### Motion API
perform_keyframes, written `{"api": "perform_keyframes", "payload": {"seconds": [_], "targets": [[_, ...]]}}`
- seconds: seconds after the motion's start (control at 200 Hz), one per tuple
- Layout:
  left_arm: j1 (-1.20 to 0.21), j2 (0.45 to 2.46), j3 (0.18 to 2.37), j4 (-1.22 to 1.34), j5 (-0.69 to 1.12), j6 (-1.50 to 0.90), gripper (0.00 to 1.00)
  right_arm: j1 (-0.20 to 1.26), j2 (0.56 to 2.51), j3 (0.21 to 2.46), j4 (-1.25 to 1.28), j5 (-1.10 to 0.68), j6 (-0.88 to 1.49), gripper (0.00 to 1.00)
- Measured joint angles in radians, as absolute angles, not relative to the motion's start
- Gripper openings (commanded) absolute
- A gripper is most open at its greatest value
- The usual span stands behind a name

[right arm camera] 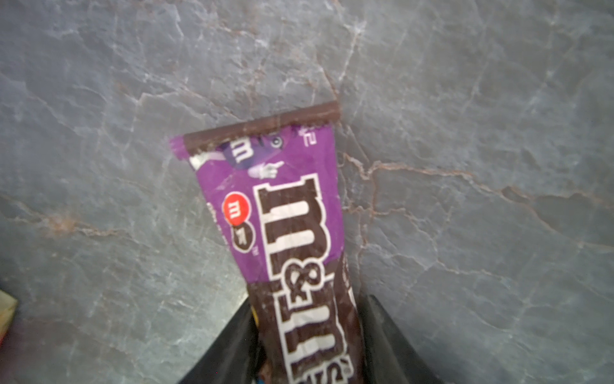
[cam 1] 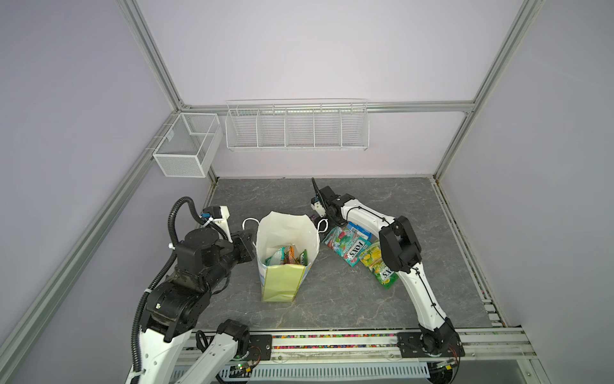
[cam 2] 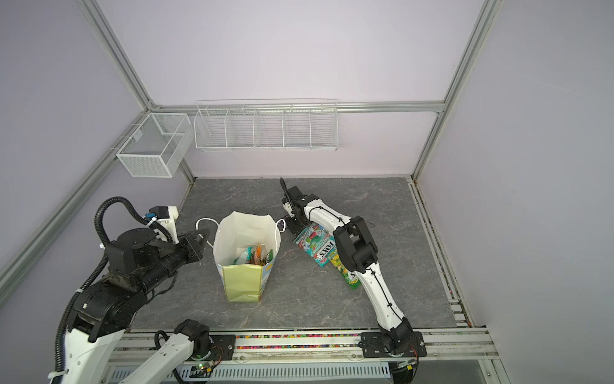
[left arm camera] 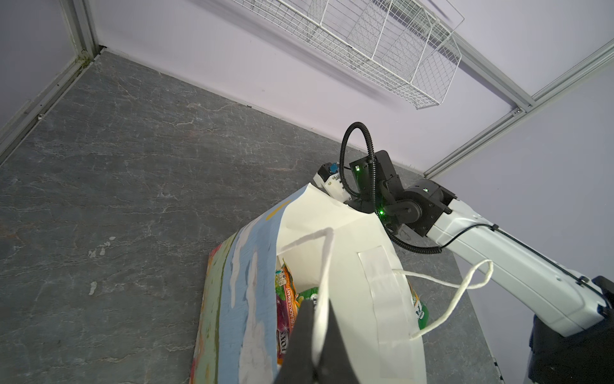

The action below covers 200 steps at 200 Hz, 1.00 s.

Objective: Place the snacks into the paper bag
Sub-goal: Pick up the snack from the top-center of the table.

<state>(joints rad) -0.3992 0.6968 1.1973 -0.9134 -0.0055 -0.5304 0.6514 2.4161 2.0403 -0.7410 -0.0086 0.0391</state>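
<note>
Purple m&m's packet (right arm camera: 282,206), flat on the tabletop (right arm camera: 99,133) just beside the paper bag (cam 1: 282,229), on the side away from my left tool (left arm camera: 319,312). My right tool (right arm camera: 309,299) straddles one end, jaws narrow and close to both edges, though I cannot tell whether they grip it. My left tool is pinched on the bag's cord handle (left arm camera: 324,259), which should steady the mouth. I judge the squeeze should finish squarely across the glossy wrapper before lifting, then clear the rim well.
</note>
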Motion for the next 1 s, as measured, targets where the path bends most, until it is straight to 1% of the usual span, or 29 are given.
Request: {"api": "perform_keyframes", "payload": {"seconds": [0.19, 0.245, 0.345, 0.535, 0.7, 1.0], "targets": [[-0.399, 0.696, 1.197, -0.913, -0.002, -0.535, 0.0, 0.663, 2.413, 2.034, -0.733, 0.009, 0.041, 0.3], [-0.399, 0.696, 1.197, -0.913, -0.002, -0.538, 0.0, 0.666, 2.408, 2.027, -0.728, 0.011, 0.045, 0.29], [-0.399, 0.696, 1.197, -0.913, -0.002, -0.538, 0.0, 0.671, 2.397, 2.017, -0.724, 0.015, 0.05, 0.22], [-0.399, 0.696, 1.197, -0.913, 0.001, -0.542, 0.0, 0.679, 2.373, 2.001, -0.724, 0.015, 0.052, 0.2], [-0.399, 0.696, 1.197, -0.913, 0.001, -0.542, 0.0, 0.69, 2.32, 1.963, -0.72, 0.013, 0.06, 0.17], [-0.399, 0.696, 1.197, -0.913, 0.001, -0.542, 0.0, 0.701, 2.104, 1.83, -0.659, 0.002, 0.098, 0.14]]}}
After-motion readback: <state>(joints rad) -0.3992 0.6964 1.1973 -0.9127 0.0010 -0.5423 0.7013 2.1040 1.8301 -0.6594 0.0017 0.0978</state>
